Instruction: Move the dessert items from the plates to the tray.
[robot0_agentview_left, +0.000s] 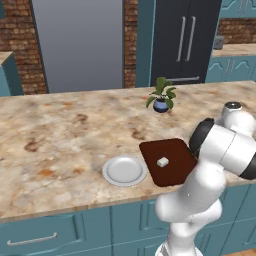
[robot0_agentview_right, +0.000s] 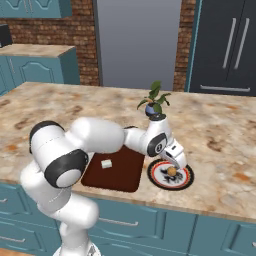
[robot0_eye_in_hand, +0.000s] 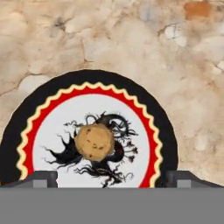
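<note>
The whitish cube (robot0_agentview_left: 162, 162) (robot0_agentview_right: 106, 163) lies on the reddish-brown tray (robot0_agentview_left: 160, 149) (robot0_agentview_right: 120, 178). Left of the tray sits the plain grey plate (robot0_agentview_left: 124, 171) with nothing on it. Right of the tray, the plate with the black and red rim (robot0_agentview_right: 186, 181) (robot0_eye_in_hand: 43, 103) carries the golden-brown round pastry (robot0_agentview_right: 171, 171) (robot0_eye_in_hand: 94, 142) at its centre. My gripper (robot0_agentview_right: 176, 164) (robot0_eye_in_hand: 112, 179) hangs just above that plate, pointing down and open. Its fingertips (robot0_eye_in_hand: 43, 178) stand wide apart on either side of the pastry without touching it.
A small potted plant (robot0_agentview_left: 161, 97) (robot0_agentview_right: 154, 104) stands on the marble counter (robot0_agentview_left: 65, 135) behind the tray. The counter's front edge runs just in front of both plates. My own arm hides the counter's right part in the left base view.
</note>
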